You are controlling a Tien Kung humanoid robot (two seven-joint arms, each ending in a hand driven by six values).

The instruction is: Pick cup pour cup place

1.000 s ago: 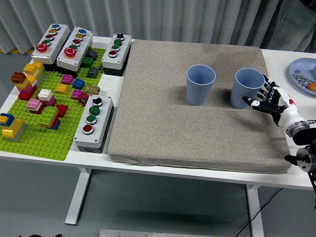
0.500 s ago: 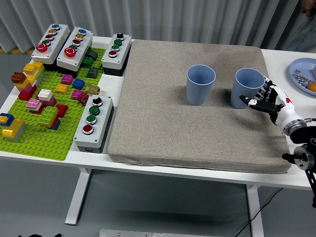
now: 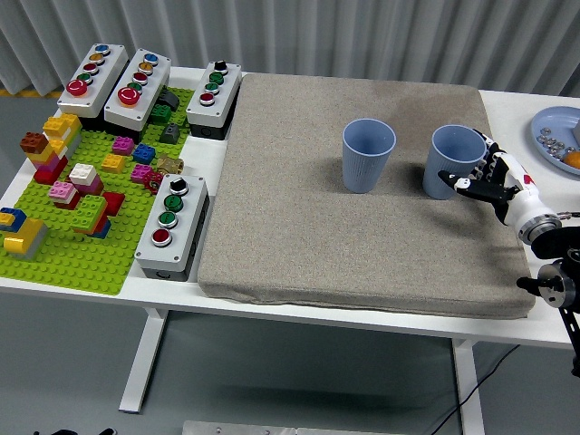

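Colours on the table
Two pale blue cups on a grey-beige mat; upper left, a lime-green baseplate with multicoloured bricks; white table.

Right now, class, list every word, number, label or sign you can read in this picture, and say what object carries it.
No readable text anywhere.
Two plain light blue ribbed cups: no print.
Grey push-button control boxes: any labels are too small to read.
Coloured toy bricks on the green baseplate: no lettering visible.

My white desk carries a big grey-brown fabric mat in the middle, a green plastic brick baseplate and four grey push-button boxes at my left, and a pale blue round plate far right.
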